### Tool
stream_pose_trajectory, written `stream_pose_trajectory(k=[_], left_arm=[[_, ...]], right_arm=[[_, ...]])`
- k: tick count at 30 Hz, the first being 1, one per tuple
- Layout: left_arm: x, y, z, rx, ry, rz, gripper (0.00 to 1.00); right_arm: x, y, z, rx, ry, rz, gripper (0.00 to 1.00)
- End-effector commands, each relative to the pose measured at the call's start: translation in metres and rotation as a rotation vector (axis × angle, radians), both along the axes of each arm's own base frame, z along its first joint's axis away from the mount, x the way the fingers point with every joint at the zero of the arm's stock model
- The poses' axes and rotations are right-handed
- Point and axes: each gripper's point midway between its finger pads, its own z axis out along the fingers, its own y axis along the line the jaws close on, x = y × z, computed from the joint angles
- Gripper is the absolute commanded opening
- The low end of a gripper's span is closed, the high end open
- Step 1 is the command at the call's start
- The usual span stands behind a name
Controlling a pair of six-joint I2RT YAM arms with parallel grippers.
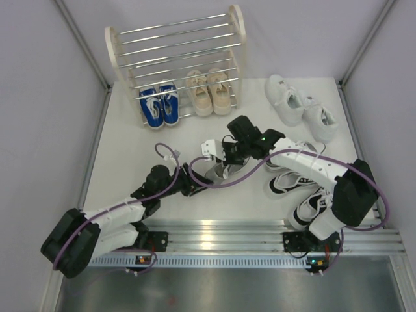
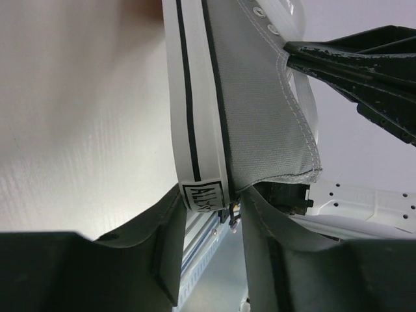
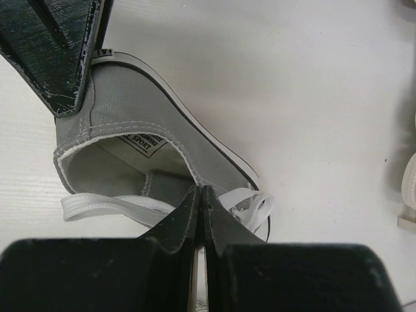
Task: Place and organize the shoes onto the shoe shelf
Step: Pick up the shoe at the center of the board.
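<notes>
Got grey shoe point(image 1: 218, 170) mid-table point(image 1: 130, 156), well short of shelf point(image 1: 116, 55), flanked by both grippers. Seeing left gripper point(image 1: 195, 184) in from the left at the heel end, right gripper point(image 1: 227, 159) in from the right at the opening.

Left wrist view: seeing heel of grey shoe point(image 2: 260, 117) between the tips of left gripper point(image 2: 213, 198), jaws part-way apart. Seeing one tip against the white sole strip, the other at the canvas edge with a thin gap lower down. Can't tell if clamped or just straddling. Also catching right finger point(image 2: 364, 62) top right, tip on the collar rim next to a white lace.

Right wrist view: seeing right gripper point(image 3: 198, 195) fully closed, tips together at the collar of grey shoe point(image 3: 130, 117), by the lace. Can't tell about any canvas or lace pinched between. Seeing left fingers point(image 3: 58, 58) upper left, at the heel.

Rest, from top view:
- Counting blue pair point(image 1: 160, 107) and beige pair point(image 1: 208, 91) side by side at shelf bottom, blue on the left, toes poking out toward the arms.
- Spotting white pair point(image 1: 300, 107) on table, right of shelf, apart from it.
- Spotting black-white pair point(image 1: 292, 183) near right, partly under right arm, off shelf.
</notes>
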Motion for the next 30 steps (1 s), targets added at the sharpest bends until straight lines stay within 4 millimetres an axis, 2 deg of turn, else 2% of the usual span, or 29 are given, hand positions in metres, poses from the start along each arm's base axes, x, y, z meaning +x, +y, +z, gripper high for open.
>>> stream_pose_trajectory(k=[1,7,9,13,14,15,16,17,18,20,22,27,28,30], left_arm=[[0.018,-0.001,0.017,-0.040,-0.073,0.064,0.39],[0.020,0.002,0.007,0.015,-0.110,0.060,0.07],[0.021,0.006,0.002,0.042,-0.138,0.073,0.01],[0.023,0.014,0.008,0.064,-0.207,0.101,0.00],[0.023,0.016,0.011,0.063,-0.225,0.105,0.00],[0.023,0.018,0.020,0.053,-0.256,0.118,0.00],[0.023,0.021,0.018,0.066,-0.249,0.126,0.00],[0.023,0.023,0.018,0.071,-0.252,0.137,0.00],[0.024,0.028,0.022,0.074,-0.268,0.168,0.00],[0.023,0.035,0.018,0.092,-0.255,0.195,0.00],[0.023,0.040,0.022,0.085,-0.271,0.221,0.00],[0.017,0.047,0.019,0.094,-0.262,0.231,0.00],[0.016,0.048,0.019,0.093,-0.264,0.234,0.00],[0.013,0.048,0.019,0.091,-0.258,0.227,0.00]], right_arm=[[-0.015,0.028,0.043,0.161,-0.022,0.086,0.00],[-0.021,0.025,0.039,0.158,-0.010,0.104,0.00],[-0.023,0.024,0.039,0.160,-0.008,0.112,0.00],[-0.023,0.023,0.031,0.148,-0.008,0.105,0.00],[-0.020,0.022,0.029,0.144,-0.007,0.085,0.03],[-0.017,0.021,0.028,0.142,-0.008,0.072,0.07],[-0.016,0.022,0.029,0.144,-0.004,0.059,0.20],[-0.015,0.022,0.031,0.149,-0.003,0.051,0.28],[-0.013,0.022,0.035,0.159,-0.004,0.043,0.36],[-0.010,0.020,0.042,0.173,-0.008,0.030,0.42],[-0.004,0.016,0.057,0.196,-0.032,0.009,0.52],[0.011,0.001,0.094,0.287,-0.038,-0.072,0.61],[0.018,-0.006,0.095,0.303,-0.028,-0.106,0.62],[0.012,-0.011,0.099,0.354,0.023,-0.095,0.63]])
